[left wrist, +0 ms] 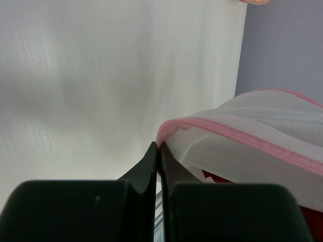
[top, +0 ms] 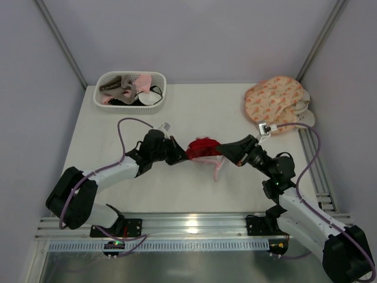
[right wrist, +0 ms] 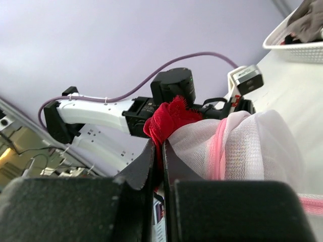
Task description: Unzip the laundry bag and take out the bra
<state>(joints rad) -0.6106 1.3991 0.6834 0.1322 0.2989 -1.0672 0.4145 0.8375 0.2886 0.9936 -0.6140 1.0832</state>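
The laundry bag (top: 213, 160), white mesh with a pink zipper rim, hangs between my two grippers above the table's middle. It also shows in the left wrist view (left wrist: 252, 146) and the right wrist view (right wrist: 252, 146). A red bra (top: 202, 147) bulges out of its open top. My left gripper (top: 178, 154) is shut on the bag's pink rim (left wrist: 166, 132) from the left. My right gripper (top: 227, 151) is shut on the red bra (right wrist: 169, 118) from the right, beside the mesh.
A white basket (top: 131, 89) with several garments stands at the back left. A peach orange-patterned fabric piece (top: 275, 98) lies at the back right. Metal rails run along the near edge (top: 188, 227) and right edge (top: 318, 171) of the table.
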